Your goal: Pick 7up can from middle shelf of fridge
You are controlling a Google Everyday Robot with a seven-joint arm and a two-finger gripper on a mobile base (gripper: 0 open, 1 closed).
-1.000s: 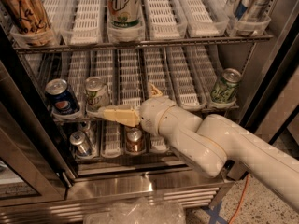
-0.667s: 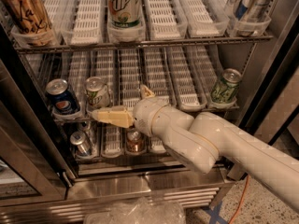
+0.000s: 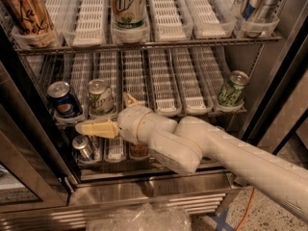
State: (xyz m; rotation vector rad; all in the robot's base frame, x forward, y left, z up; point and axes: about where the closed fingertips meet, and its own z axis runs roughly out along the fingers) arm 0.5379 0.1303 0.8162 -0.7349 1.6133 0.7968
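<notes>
The 7up can (image 3: pixel 101 96), pale whitish-green with a silver top, stands at the front of the middle shelf (image 3: pixel 163 110) of the fridge (image 3: pixel 144 189), in the second lane from the left. My gripper (image 3: pixel 103 113) is open just in front of and slightly below the can. One cream finger (image 3: pixel 96 128) points left below the shelf's front edge. The other finger's tip (image 3: pixel 129 99) rises just right of the can. The gripper holds nothing.
A Pepsi can (image 3: pixel 62 100) stands just left of the 7up can, and a darker green can (image 3: pixel 232 88) is at the shelf's right end. The top shelf holds a tall white "UP" can (image 3: pixel 126 6) and a brown can (image 3: pixel 26 8). A silver can (image 3: pixel 84 147) stands on the bottom shelf. The dark door frame (image 3: pixel 29 129) is at left.
My gripper and arm have moved left and slightly down, so the fingers now flank the 7up can's lane. The cans have not moved.
</notes>
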